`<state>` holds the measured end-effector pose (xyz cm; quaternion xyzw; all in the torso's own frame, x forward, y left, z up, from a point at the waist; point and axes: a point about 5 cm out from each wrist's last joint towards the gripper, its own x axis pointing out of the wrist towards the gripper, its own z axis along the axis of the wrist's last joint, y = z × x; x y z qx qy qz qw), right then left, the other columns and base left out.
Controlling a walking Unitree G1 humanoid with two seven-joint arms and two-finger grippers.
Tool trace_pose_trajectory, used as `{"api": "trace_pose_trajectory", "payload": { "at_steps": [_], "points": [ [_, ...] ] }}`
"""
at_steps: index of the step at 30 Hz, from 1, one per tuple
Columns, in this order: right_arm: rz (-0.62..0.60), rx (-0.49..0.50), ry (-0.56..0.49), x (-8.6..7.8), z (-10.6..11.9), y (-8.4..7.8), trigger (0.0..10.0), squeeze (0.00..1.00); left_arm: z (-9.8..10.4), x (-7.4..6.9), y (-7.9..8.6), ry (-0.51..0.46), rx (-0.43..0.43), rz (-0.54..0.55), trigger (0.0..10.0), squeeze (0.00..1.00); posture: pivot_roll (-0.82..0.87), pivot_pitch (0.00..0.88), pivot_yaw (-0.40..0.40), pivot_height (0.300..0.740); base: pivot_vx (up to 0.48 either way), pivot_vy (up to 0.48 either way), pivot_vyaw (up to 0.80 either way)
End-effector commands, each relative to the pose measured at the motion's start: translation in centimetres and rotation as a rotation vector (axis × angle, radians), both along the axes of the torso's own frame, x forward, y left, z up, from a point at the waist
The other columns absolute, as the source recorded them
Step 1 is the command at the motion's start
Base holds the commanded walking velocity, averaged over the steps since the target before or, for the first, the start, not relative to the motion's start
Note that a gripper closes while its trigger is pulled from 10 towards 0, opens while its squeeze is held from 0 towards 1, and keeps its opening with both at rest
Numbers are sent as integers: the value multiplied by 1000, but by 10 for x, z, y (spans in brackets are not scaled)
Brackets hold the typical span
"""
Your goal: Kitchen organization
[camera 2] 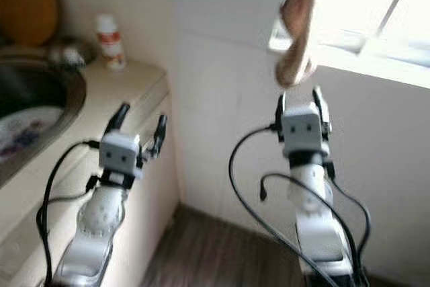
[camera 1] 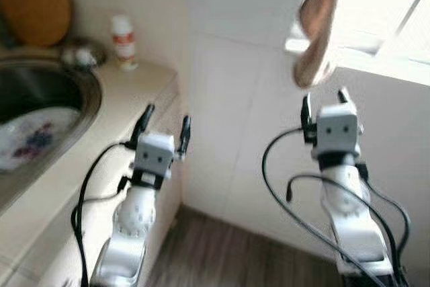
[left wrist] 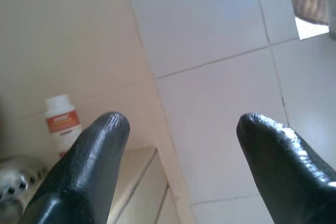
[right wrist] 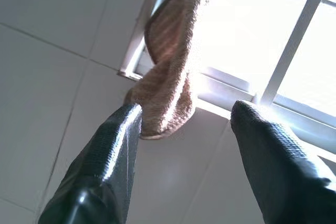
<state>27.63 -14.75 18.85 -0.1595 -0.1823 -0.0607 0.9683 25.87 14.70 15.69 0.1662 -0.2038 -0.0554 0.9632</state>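
Left eye view: brown towel [camera 1: 317, 28] hanging twisted beside bright window [camera 1: 390, 11], against white tiled wall [camera 1: 228, 99]. Right gripper [camera 1: 325, 104] reaching up just below towel's lower end, fingers spread, gripping nothing. Left gripper [camera 1: 164, 128] hovering at counter [camera 1: 127, 92] edge, fingers apart, empty. White bottle [camera 1: 123, 43] with orange label standing near sink [camera 1: 67, 99]; writing too blurred to read.

Right wrist view: towel's ribbed end showing between parted fingers [right wrist: 113, 145], contact unclear.

Left wrist view: fingers [left wrist: 92, 156] spread wide, bottle beyond.

No legible text; white bottle [left wrist: 63, 124] label orange, its print too blurred.
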Motion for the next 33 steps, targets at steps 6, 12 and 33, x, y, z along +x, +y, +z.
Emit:
{"api": "trace_pose_trajectory", "payload": {
  "at_steps": [6, 12, 33],
  "points": [
    [-31, -24, 3, 0, 0, -6, 10000, 0, 1, 0, -5, 0, -6, -20, 10000, 0, 78, 0, -33, 740, 0, 0, -783],
    [-37, -35, 16, 1, -2, -7, 10000, 0, -1, 1, -5, 12, 1, -24, 10000, 0, 77, 0, -30, 740, 0, 0, -781],
    [-79, 42, 442, -3, -68, -28, 10000, 0, -11, 0, -7, 72, 13, -28, 10000, 0, 78, 0, -36, 740, 0, 0, -409]
  ]
}}
